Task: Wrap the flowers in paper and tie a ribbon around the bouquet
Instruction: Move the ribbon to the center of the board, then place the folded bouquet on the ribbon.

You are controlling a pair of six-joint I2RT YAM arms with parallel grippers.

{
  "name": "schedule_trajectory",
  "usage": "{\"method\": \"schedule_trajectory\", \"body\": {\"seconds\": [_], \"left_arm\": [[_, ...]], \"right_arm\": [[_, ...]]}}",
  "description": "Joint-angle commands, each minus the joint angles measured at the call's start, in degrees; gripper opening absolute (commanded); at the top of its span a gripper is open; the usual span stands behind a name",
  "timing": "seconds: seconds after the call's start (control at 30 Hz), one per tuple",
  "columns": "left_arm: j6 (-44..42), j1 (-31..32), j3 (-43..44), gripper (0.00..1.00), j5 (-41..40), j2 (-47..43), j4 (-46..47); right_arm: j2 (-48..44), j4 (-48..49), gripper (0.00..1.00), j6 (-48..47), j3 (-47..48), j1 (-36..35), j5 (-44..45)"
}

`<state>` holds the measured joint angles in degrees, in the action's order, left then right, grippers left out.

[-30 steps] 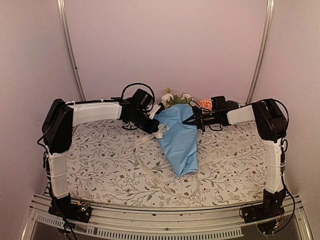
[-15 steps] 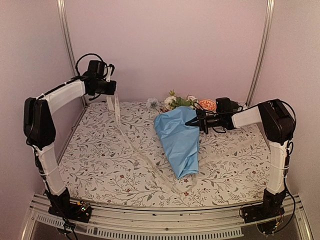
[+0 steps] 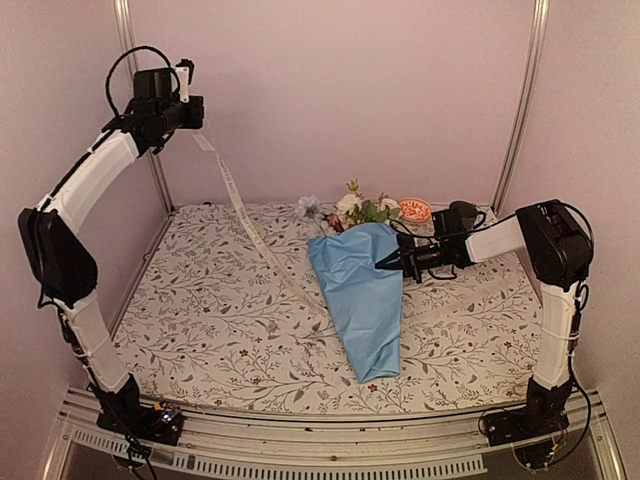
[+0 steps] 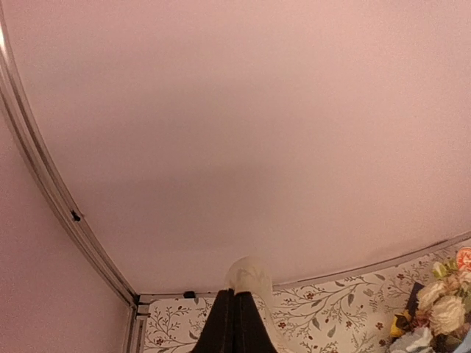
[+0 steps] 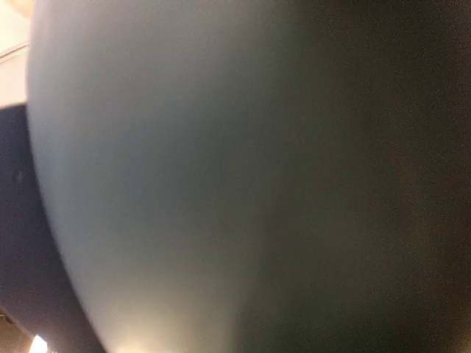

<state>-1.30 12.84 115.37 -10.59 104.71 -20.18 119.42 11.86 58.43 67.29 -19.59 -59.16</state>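
Bouquet (image 3: 362,300) lies flat on the table (image 3: 215,335), a little right of the middle. Its paper (image 3: 350,265) cone is light blue, with the wide mouth toward the far edge and the narrow tip pointing at the near edge. Flowers (image 3: 358,208) spill from the mouth just short of the far edge: white, cream and pink heads with green leaves, and a pale blue one at the left of the bunch. Ribbon (image 3: 238,200) runs taut in a long slant from the cone's left side, near the table's middle, up toward the far left corner, ending high in the air. Left gripper (image 3: 193,102) holds it there, fingers (image 4: 235,327) pressed together with the ribbon pinched between them and a short cream end poking past. Right gripper (image 3: 385,265) reaches in low from the right edge, jaws together to a point, tip touching the cone's right flank just below the mouth. Whether it has any paper nipped I cannot tell. Its wrist camera sees mostly a blurred dark grey surface, very close.
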Motion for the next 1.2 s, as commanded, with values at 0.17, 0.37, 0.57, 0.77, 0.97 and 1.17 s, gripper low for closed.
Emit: {"method": "schedule_trajectory", "body": {"seconds": [0.17,0.37,0.57,0.77,0.97,1.17], "left_arm": [[8.54,19.68,-30.31,0.0,28.53,-13.48,17.43],[4.49,32.25,-19.0,0.0,33.95,8.23,6.13],[5.94,34.91,-13.22,0.0,32.33,17.81,2.42],[6.07,35.96,-6.92,0.0,31.45,26.68,-4.09],[5.65,36.03,-2.87,0.0,25.43,32.04,-11.07],[5.89,36.03,-2.56,0.0,27.04,33.44,-10.38]], "right_arm": [[-0.61,-2.91,0.0,-4.49,-1.74,-3.27,2.42],[-3.96,-1.2,0.0,-3.52,-5.77,-4.55,5.8],[-7.6,1.38,0.05,-0.88,-10.88,-5.93,10.82],[-8.83,-2.54,0.26,-2.75,-10.93,-5.81,15.21],[-18.9,-12.82,0.51,-6.55,-12.66,-5.62,30.85],[-28.47,-29.72,0.65,-14.58,-12.16,-0.18,46.03]]}}
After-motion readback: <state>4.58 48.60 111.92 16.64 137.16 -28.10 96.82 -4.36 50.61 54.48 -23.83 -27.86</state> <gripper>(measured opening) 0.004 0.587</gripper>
